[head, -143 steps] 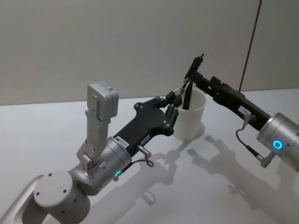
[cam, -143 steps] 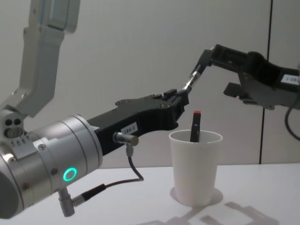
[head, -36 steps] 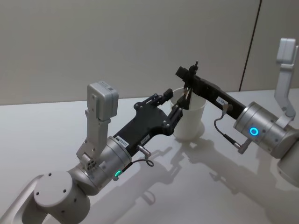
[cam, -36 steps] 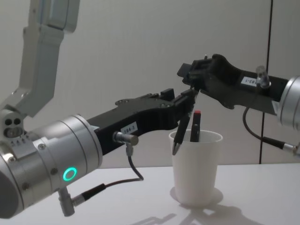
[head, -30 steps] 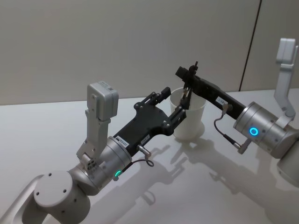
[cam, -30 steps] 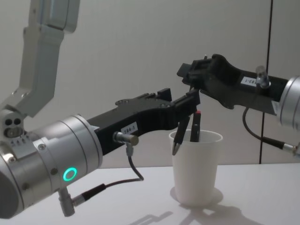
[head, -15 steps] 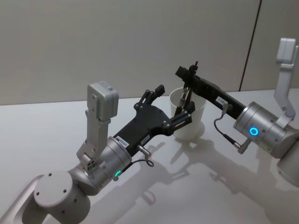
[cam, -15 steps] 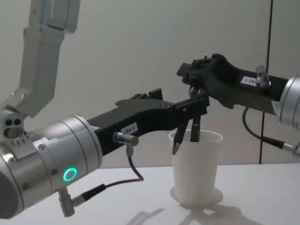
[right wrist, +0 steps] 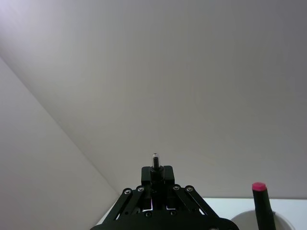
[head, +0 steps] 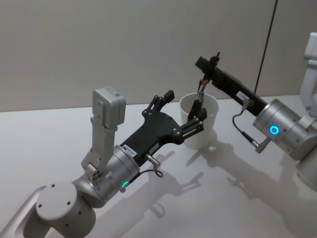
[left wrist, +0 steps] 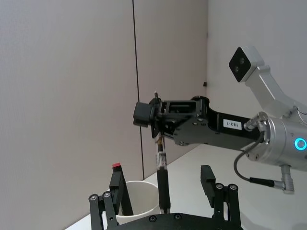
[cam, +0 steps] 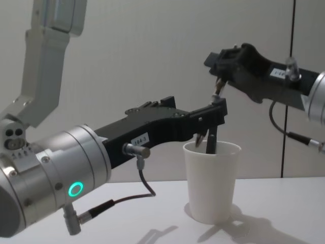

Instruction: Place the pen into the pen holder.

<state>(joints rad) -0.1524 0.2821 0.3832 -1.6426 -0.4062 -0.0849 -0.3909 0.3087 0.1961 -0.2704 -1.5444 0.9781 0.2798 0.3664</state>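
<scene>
The pen holder (cam: 211, 183) is a white paper cup (head: 208, 124) standing on the table, with a red-capped pen (right wrist: 259, 192) inside it. My right gripper (cam: 219, 82) is shut on the top of the dark pen (left wrist: 160, 158), which hangs slanted above the cup (left wrist: 139, 200). The pen's (head: 200, 93) lower end is about level with the cup's rim; I cannot tell if it is inside. My left gripper (head: 184, 106) is open, its fingers (cam: 220, 109) spread on either side of the hanging pen without touching it.
The white table (head: 237, 198) stretches around the cup, with a plain grey wall behind it. My left arm's big silver joint (cam: 56, 178) sits low at the chest view's left. The right arm (head: 277, 130) reaches in from the right.
My left gripper has opened and let go of the pen. The right gripper has lifted the pen up and a little to the right, so its tip now sits near the cup's rim.
</scene>
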